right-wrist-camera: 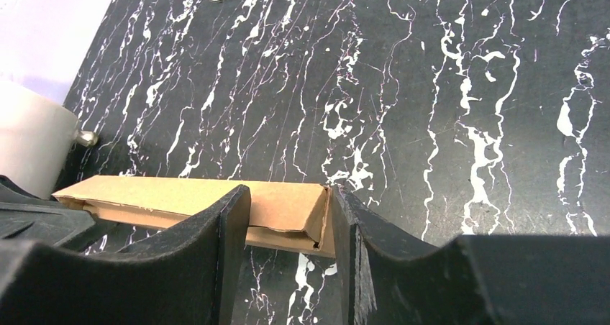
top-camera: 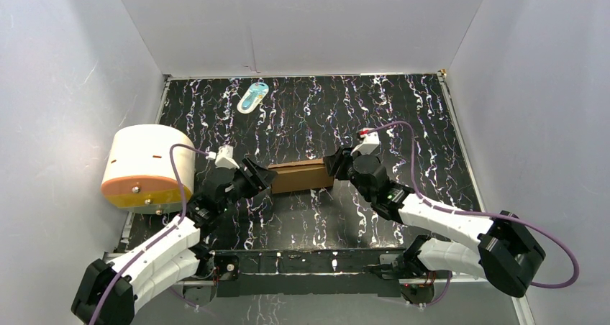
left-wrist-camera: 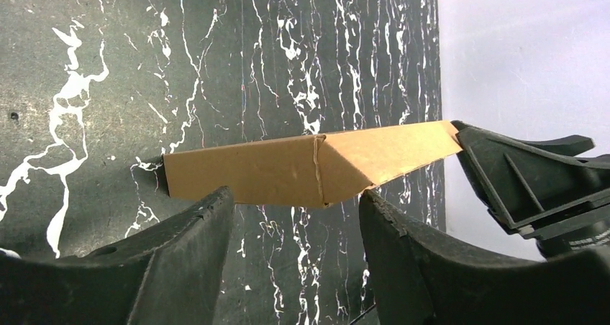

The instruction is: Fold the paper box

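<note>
While one box lies on the counter between two grippers, I read the left gripper as released; the right gripper straddles the other end, and I cannot tell its grasp.

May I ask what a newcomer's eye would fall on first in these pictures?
The brown paper box lies in the middle of the black marbled table, the jaws of the left arm and the right arm at its two ends. A white-and-orange cylinder sits at the table's left edge, and a teal-white packet lies near the far wall.
</note>
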`<control>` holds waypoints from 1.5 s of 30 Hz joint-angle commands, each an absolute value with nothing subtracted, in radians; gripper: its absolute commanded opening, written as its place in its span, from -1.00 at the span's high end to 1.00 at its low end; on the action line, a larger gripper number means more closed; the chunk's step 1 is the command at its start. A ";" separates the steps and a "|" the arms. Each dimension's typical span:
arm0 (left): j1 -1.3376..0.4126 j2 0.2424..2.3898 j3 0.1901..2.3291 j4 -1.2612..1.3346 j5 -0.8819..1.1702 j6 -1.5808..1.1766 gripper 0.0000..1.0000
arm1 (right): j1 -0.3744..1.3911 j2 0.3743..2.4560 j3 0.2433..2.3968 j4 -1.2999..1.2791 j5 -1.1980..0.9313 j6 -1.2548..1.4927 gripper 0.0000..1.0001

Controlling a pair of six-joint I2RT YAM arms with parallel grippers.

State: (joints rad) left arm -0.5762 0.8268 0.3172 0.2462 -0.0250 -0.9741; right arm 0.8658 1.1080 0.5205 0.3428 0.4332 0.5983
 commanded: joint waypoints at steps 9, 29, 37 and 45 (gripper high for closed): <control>-0.520 0.729 0.309 0.334 0.110 -1.072 -0.70 | 0.866 1.149 0.430 0.376 0.387 0.607 -0.04; -0.406 0.791 0.152 0.492 0.222 -1.203 0.04 | 0.866 1.167 0.420 0.417 0.372 0.615 -0.05; -0.382 0.819 0.105 0.483 0.191 -1.143 0.14 | 0.842 1.143 0.448 0.412 0.265 0.582 -0.11; -0.376 0.862 0.087 0.492 0.175 -1.130 0.40 | 0.724 1.051 0.546 0.295 0.035 0.512 -0.21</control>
State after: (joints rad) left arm -0.3862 0.8280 0.1265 0.5842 0.1986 -1.1706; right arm 0.7864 1.0866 0.4713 0.3862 0.2108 0.5678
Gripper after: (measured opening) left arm 0.370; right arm 0.601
